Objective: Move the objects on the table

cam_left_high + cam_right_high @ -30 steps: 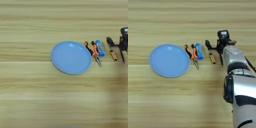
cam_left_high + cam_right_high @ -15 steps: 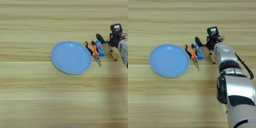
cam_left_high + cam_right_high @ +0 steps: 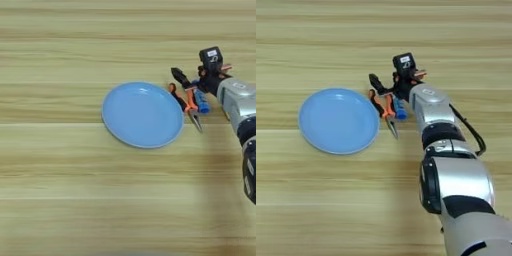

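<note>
Your tool (image 3: 387,84): over the far ends of the orange-handled pliers (image 3: 384,111) and blue cylinder (image 3: 398,108), just right of the round light-blue plate (image 3: 338,120) on the wooden worktop (image 3: 316,200). Finger spread: wide open. Risk: crowded items; you may nudge a neighbour.

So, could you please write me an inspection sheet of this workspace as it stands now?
Surface: wooden table, striped grain.
Job's things: light-blue plate lying flat; orange-handled pliers just right of it; blue cylinder beside the pliers.
Clutter: yellow-handled screwdriver, mostly hidden under the right arm.
Grippers: right end effector above the pliers and cylinder; grip open.
Cables: black cable along the silver forearm.
Surroundings: nothing seen beyond the table.
</note>
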Robot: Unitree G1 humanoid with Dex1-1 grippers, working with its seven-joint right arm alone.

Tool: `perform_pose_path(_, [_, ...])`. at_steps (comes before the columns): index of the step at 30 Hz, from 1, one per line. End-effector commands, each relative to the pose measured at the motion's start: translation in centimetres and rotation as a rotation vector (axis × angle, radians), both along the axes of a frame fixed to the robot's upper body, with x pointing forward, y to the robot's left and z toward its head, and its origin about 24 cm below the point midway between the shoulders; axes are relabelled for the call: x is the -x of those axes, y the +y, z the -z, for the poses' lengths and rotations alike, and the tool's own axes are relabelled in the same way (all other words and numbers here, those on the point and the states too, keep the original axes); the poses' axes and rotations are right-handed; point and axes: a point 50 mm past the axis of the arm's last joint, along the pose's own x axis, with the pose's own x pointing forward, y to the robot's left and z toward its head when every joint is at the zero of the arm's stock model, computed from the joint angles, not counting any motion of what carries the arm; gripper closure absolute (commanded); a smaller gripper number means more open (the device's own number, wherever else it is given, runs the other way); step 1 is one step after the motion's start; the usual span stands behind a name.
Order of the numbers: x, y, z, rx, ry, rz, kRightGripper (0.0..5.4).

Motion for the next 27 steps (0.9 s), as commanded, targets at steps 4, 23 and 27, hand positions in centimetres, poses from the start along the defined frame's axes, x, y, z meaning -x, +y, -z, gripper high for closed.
perform_pose_path(4, [-1.2, 1.1, -3.6, 0.013, -0.123, -0.044, 0.02])
perform_pose_path(23, [-0.7, 3.1, -1.5, 0.003, -0.057, -0.120, 0.02])
perform_pose_path(27, [-0.5, 3.5, -1.2, 0.004, -0.052, -0.161, 0.02])
